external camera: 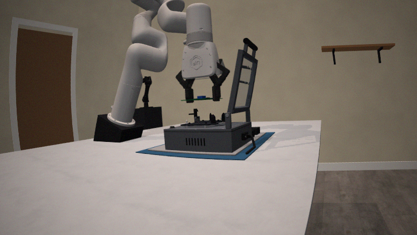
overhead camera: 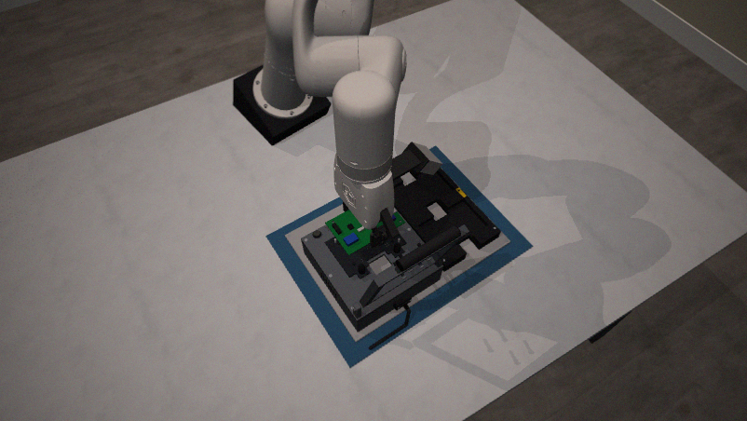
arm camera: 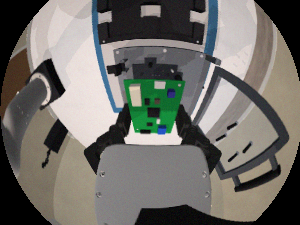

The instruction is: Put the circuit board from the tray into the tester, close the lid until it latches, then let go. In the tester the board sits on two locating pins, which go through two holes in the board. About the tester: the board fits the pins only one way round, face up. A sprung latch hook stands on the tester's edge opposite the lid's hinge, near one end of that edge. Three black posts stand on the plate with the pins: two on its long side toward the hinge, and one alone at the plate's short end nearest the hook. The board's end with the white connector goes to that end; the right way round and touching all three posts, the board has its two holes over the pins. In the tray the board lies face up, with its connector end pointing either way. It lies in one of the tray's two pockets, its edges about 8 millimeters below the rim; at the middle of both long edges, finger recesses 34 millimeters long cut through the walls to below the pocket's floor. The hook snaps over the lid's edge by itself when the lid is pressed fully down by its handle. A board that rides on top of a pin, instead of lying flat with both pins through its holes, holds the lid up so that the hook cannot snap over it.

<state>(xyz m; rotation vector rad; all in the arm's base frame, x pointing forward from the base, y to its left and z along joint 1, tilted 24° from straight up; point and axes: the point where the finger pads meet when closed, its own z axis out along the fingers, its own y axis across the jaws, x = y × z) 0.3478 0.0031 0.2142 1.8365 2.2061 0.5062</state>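
A: Where is the flat green circuit board [external camera: 201,99] with the small blue part on its face?

B: In the air, straight above the dark grey box-shaped tester [external camera: 207,136], well apart from its top plate. It lies level, face up.

A: And the white arm's black two-fingered gripper [external camera: 202,95]?

B: It is pinching the board by its two long edges, one finger [external camera: 189,93] on each side, spread fairly wide to span the board's width. It points straight down over the tester.

A: What stands on the tester?

B: Its grey framed lid [external camera: 244,81] is swung up, nearly upright, on the side of the tester away from the arm's black square base [overhead camera: 247,104]. A black bar handle [external camera: 250,43] crowns the lid's top edge. Small black posts [external camera: 212,117] rise from the tester's plate, right under the board.

A: The tray?

B: The black plastic two-pocket tray [overhead camera: 454,205] lies just beside the tester, behind the raised lid, and shares a blue-bordered mat [overhead camera: 292,261] with it. From the wrist view both pockets show only their floors.

A: Which way does the connector end point?

B: I cannot tell for sure; the white part is too small to place.
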